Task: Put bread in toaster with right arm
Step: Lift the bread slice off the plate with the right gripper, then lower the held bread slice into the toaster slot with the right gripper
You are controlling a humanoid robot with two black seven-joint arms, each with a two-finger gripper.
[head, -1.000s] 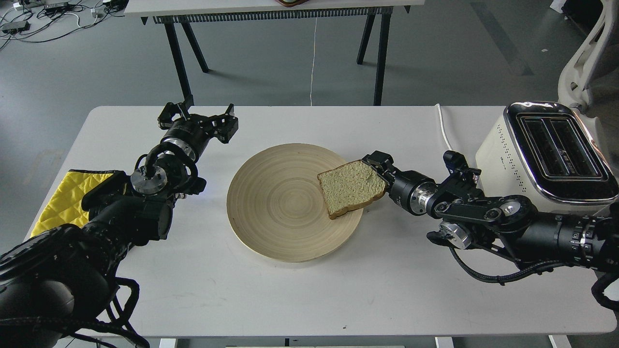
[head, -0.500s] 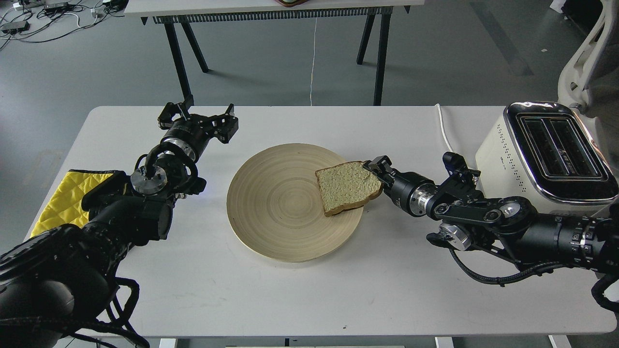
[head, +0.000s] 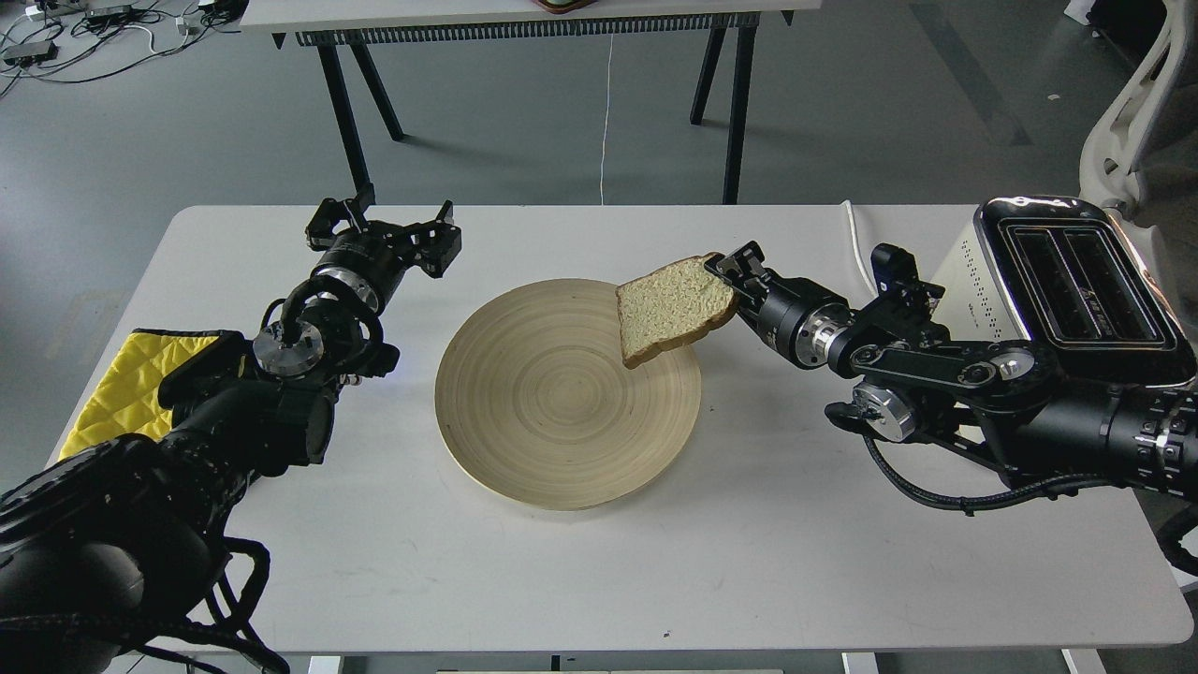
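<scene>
The bread [head: 672,307], a pale slice with a brown crust, hangs tilted above the right rim of the round wooden plate [head: 552,412]. My right gripper [head: 727,277] is shut on its right edge and holds it clear of the plate. The cream-white toaster [head: 1067,281] with a chrome top and dark slots stands at the table's far right, behind my right arm. My left gripper [head: 388,227] is open and empty near the table's back left.
A yellow cloth [head: 126,379] lies at the table's left edge under my left arm. The toaster's white cord [head: 859,245] runs over the back edge. A second table [head: 524,19] stands behind.
My right gripper has lifted the bread off the plate, up and slightly toward the back. The plate shifted a little. The left arm has not moved.
</scene>
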